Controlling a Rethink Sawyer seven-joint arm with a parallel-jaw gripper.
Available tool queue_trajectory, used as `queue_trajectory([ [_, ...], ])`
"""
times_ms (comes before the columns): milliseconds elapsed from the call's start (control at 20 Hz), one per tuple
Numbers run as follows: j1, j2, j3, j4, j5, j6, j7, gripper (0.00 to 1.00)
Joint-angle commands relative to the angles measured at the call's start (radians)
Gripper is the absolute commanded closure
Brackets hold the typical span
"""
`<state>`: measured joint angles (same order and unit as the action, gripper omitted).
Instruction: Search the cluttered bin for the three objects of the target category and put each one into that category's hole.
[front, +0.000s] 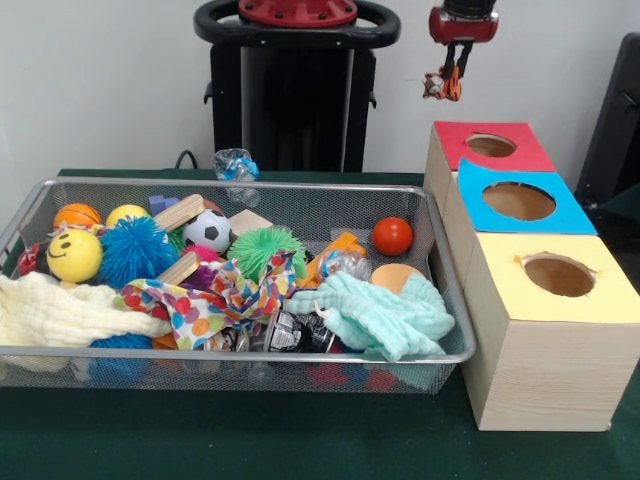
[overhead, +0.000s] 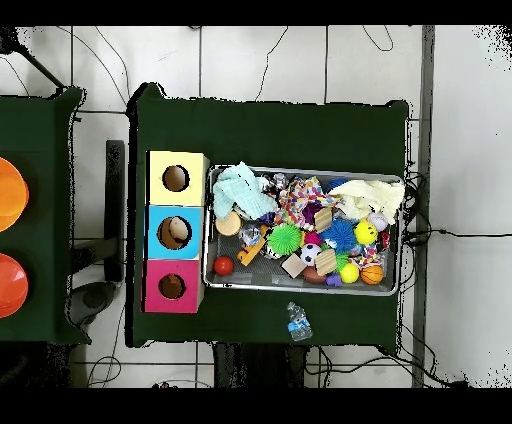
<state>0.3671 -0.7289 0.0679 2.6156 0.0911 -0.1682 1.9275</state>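
Observation:
My gripper (front: 452, 92) hangs high at the right, above and just behind the red-topped box (front: 455, 137). It is shut on a small orange and brown object (front: 440, 87) that dangles at its tips. The overhead view does not show the gripper. Three wooden boxes stand in a row beside the bin, each with a round hole: red (overhead: 156, 287), blue (front: 480, 205) (overhead: 156, 232) and yellow (front: 500, 275) (overhead: 158, 178). The wire mesh bin (front: 250, 354) (overhead: 305, 288) is full of clutter: a red ball (front: 392, 236), a soccer ball (front: 207, 229), a smiley ball (front: 74, 255), spiky balls, wooden blocks and cloths.
A crumpled clear plastic bottle (front: 236, 165) (overhead: 297, 322) lies on the green table outside the bin, on the robot's side. A mint cloth (front: 385, 315) and a cream cloth (front: 60, 312) drape over the bin's front. Two orange discs (overhead: 8, 240) sit on a neighbouring table.

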Motion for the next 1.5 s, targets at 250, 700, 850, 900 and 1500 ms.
queue_trajectory([
  [250,0.013,0.016,0.070,-0.235,0.114,0.116,0.179,1.00],
  [700,0.032,-0.018,0.060,-0.260,0.138,0.173,0.183,1.00],
  [850,0.041,-0.038,0.045,-0.259,0.140,0.193,0.176,1.00],
  [900,0.034,-0.042,0.048,-0.258,0.136,0.197,0.172,1.00],
  [1500,-0.034,-0.261,0.101,-0.162,0.125,0.344,0.193,1.00],
])
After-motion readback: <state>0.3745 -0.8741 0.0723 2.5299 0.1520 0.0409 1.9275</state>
